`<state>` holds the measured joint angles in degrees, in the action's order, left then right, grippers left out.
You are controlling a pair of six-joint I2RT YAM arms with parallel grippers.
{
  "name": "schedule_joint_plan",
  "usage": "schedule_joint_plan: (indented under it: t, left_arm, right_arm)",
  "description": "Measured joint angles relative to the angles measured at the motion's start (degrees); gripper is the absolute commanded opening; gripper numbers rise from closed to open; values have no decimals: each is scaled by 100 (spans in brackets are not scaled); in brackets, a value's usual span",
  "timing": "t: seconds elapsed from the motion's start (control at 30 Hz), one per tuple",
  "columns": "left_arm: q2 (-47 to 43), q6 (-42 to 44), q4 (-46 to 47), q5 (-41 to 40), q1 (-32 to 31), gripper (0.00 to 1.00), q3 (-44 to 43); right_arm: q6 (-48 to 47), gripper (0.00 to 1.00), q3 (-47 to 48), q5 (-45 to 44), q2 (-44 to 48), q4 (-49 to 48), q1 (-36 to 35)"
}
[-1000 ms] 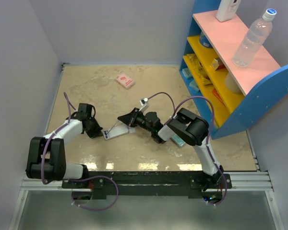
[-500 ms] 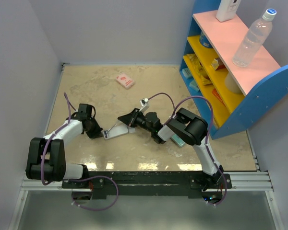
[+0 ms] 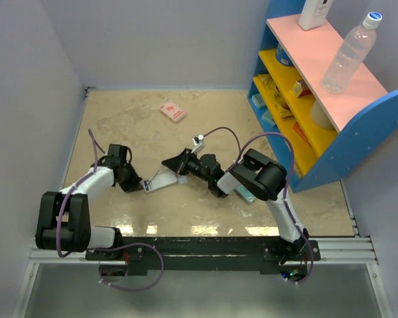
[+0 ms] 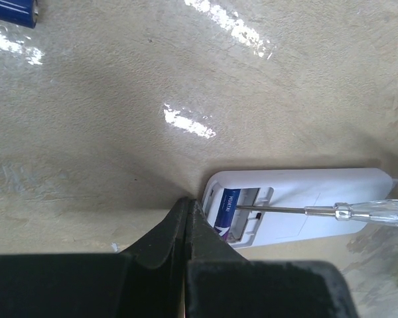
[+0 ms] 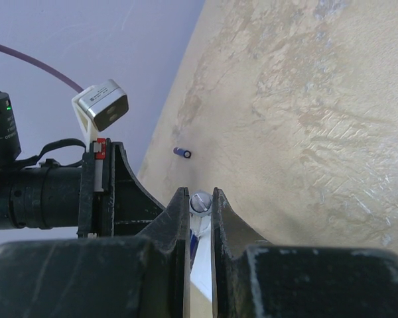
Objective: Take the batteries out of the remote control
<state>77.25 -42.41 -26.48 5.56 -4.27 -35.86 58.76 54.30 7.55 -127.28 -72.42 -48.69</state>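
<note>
The white remote control [image 4: 305,202] lies on the table with its battery bay open, and a blue battery [image 4: 227,211] sits inside. My left gripper [image 4: 188,202] is shut and empty, its tips against the remote's end [image 3: 158,182]. My right gripper [image 5: 199,195] is shut on a clear-handled screwdriver [image 4: 358,212]. The screwdriver's metal shaft [image 4: 278,209] reaches into the bay beside the battery. The screwdriver's silver end cap [image 5: 201,202] shows between the right fingers. A loose blue battery [image 5: 182,153] lies on the table farther off, and it shows again as a blue battery [image 4: 10,10] in the left wrist view.
A pink packet [image 3: 172,110] lies at the back of the table. A teal flat box [image 3: 247,194] sits under the right arm. The blue shelf unit [image 3: 318,112] stands on the right with a plastic bottle [image 3: 348,53] on top. Grey walls close off the left and back.
</note>
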Motion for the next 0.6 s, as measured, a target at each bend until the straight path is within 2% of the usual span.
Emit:
schedule_joint_plan:
  t: [0.23, 0.6]
  left_arm:
    - [39, -4, 74, 44, -11, 0, 0]
    - [122, -26, 229, 170, -127, 0, -9]
  right_arm:
    - [-164, 0, 243, -7, 0, 216, 4]
    - [391, 0, 354, 17, -323, -55, 87]
